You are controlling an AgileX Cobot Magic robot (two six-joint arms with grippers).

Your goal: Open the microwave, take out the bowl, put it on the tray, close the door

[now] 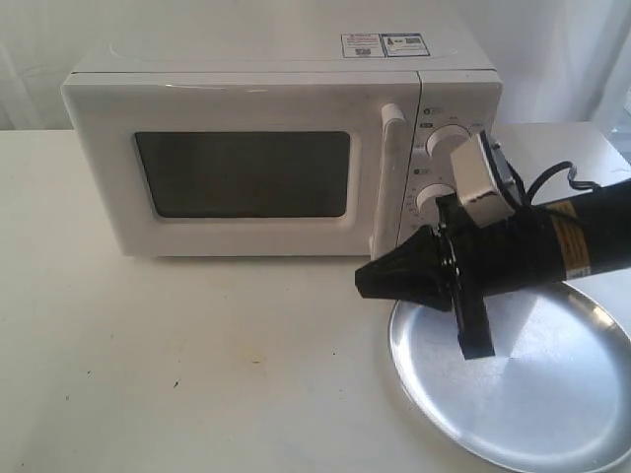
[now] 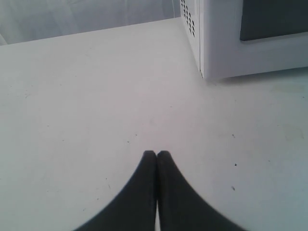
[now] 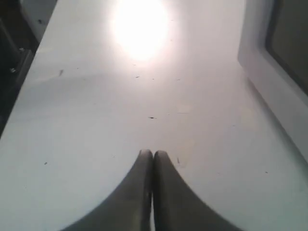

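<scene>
The black right hand (image 1: 363, 281), pressed together and empty, hovers before the white boxy microwave's (image 1: 246, 99) closed windowed door (image 1: 242, 187), over the round steel tray's (image 1: 552, 434) edge. The left hand (image 2: 157, 153) is also pressed together, above the white worktop (image 2: 72, 96).

The dark window (image 1: 242, 174) of the microwave (image 1: 246, 59) gives nothing away of what lies inside. Behind the right gripper (image 1: 363, 279), its arm (image 1: 572, 246) covers part of the lower dial (image 1: 431, 200) and the far rim of the tray (image 1: 532, 394), which also runs off the frame. The stickers (image 1: 385, 44) up top are too small to read. Ahead of the jaws in the right wrist view, glare (image 3: 140, 26) washes out the table (image 3: 96, 120).
</scene>
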